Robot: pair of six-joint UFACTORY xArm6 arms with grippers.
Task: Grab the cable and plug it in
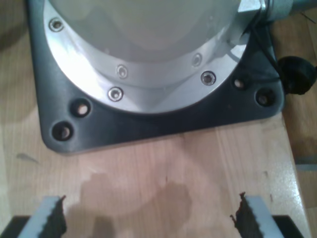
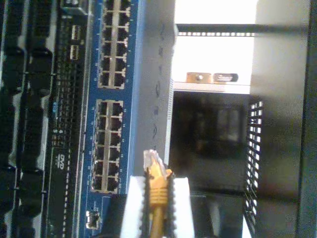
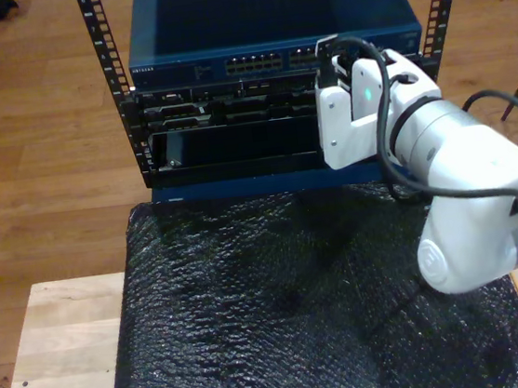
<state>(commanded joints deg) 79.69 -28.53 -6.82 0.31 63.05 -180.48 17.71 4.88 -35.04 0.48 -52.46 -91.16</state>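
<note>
Cable (image 2: 157, 186) pinched in second gripper (image 2: 157, 198) fingers, plug near blue switch (image 2: 130, 74) ports; first gripper (image 1: 148, 213) fingers spread, empty.

This looks like a robotics lab or test room. A blue network switch (image 3: 269, 34) with rows of ports sits in an open metal rack (image 3: 106, 71) on a wood floor (image 3: 37, 135). A wooden bench (image 3: 58, 357) carries a black mat (image 3: 282, 313).
</note>
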